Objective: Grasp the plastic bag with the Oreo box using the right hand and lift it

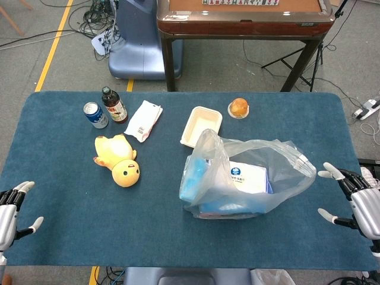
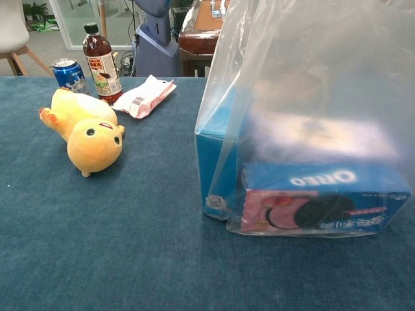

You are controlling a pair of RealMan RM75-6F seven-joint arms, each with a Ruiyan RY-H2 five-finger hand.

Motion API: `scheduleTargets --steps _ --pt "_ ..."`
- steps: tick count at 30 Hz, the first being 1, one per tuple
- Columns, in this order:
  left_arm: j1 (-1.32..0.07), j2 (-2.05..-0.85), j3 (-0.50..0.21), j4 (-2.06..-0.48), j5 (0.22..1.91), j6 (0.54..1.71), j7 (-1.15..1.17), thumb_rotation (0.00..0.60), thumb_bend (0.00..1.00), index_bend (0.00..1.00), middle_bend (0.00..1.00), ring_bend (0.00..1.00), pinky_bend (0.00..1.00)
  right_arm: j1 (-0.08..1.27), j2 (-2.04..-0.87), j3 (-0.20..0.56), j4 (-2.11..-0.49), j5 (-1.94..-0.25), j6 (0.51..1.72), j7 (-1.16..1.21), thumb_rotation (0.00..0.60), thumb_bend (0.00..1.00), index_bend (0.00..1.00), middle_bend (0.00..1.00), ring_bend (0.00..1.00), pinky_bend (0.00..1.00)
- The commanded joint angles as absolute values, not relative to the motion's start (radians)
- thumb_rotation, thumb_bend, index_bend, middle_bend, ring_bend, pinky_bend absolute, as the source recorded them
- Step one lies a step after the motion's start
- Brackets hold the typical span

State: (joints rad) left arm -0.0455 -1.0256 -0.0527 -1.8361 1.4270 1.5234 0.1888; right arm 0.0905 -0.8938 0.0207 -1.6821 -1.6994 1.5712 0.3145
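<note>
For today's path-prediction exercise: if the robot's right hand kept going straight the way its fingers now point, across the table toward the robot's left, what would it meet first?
Most likely the plastic bag: the right hand is open beside it, fingers aimed at its loose edge. Height is unclear from above.
</note>
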Motion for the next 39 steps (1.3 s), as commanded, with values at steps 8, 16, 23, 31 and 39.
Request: scheduleTargets --steps 8,16,23,31,39 --pt "-0.032 -1.021 -0.046 -1.844 1.428 1.535 0.190 0.600 0.18 0.17 0.17 0.18 0.14 0.184 -0.800 0.035 -1.705 -1.756 1.495 0.484 0.600 0.01 0.11 0.28 0.18 0.23" --pt "-0.025 -1.017 -0.042 -1.847 1.425 1.537 0.190 0.600 0.18 0.17 0.17 0.18 0.14 0.256 -0.773 0.031 -1.740 -1.789 1.400 0.456 0.588 0.00 0.14 0.17 0.10 0.15" --pt "-0.023 -1.014 -0.043 -1.853 1.420 1.537 0.191 0.600 0.18 0.17 0.17 0.18 0.14 0.257 -0.793 0.034 -1.716 -1.774 1.423 0.472 0.567 0.00 0.03 0.10 0.04 0.10" --pt "-0.031 -1.017 -0.046 -1.864 1.422 1.528 0.208 0.600 0.18 0.17 0.17 0.18 0.14 0.299 -0.797 0.034 -1.713 -1.792 1.389 0.497 0.566 0.00 0.02 0.10 0.04 0.10" --pt "-0.017 -1.013 -0.042 -1.866 1.421 1.544 0.201 0.600 0.18 0.18 0.17 0.18 0.14 0.383 -0.791 0.019 -1.745 -1.896 1.351 0.598 0.566 0.00 0.02 0.12 0.04 0.10"
